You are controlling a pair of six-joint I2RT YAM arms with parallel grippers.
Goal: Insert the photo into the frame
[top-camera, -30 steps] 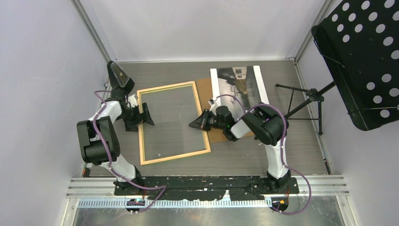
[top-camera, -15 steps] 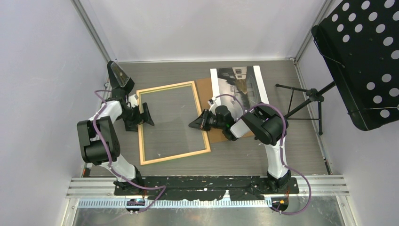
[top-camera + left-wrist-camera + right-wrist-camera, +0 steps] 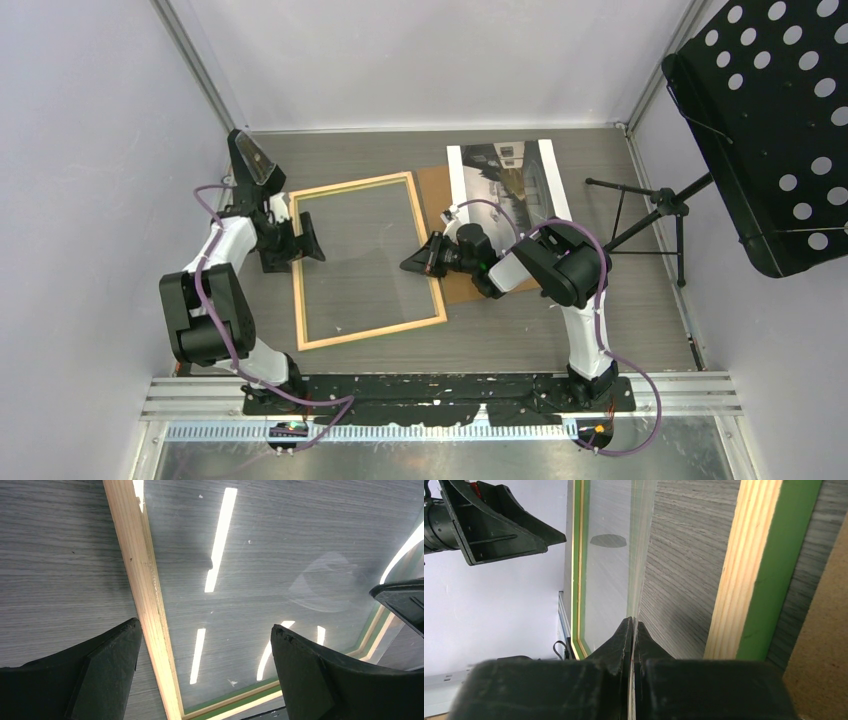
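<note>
The frame (image 3: 297, 280) lies flat on the table with its light wood back up; its green face shows at the rail (image 3: 794, 555). A clear sheet (image 3: 365, 260) spans its opening. My right gripper (image 3: 408, 265) is shut on that sheet's right edge (image 3: 641, 555), just inside the frame's right rail. My left gripper (image 3: 300, 240) hangs open over the frame's left rail (image 3: 142, 580), with one finger on each side of it and nothing between them. The photo (image 3: 505, 175) lies flat at the back right, apart from both grippers.
A brown hardboard sheet (image 3: 435, 195) lies under the photo and reaches to the frame's right side. A black perforated music stand (image 3: 770, 130) on a tripod (image 3: 650, 215) stands at the right. Walls close in the table on the left, back and right.
My left arm has shifted a little left and back, carrying its open gripper slightly along the frame's left rail. The right gripper and the sheet have not moved.
</note>
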